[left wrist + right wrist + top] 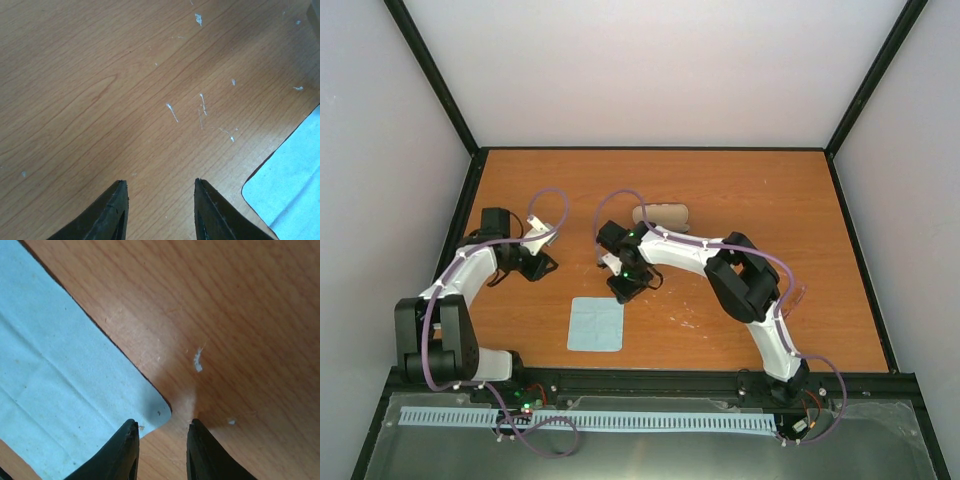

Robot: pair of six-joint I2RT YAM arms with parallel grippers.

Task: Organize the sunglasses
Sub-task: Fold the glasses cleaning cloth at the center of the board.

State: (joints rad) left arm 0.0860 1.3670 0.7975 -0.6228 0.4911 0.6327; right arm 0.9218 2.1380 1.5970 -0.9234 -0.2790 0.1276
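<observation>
Sunglasses: faint pink outline on the surface, right side, just beside the right arm, partly hidden. Judged light, thin, slick and brittle, best pinched gently at the bridge or a temple. Left end effector is spread and empty. Right end effector is spread and empty at the cloth corner, well apart from the sunglasses.

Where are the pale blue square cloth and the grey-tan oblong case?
Pale blue square cloth (595,324): top external view, its centre.
Grey-tan oblong case (665,213): top external view, its exposed middle.
</observation>
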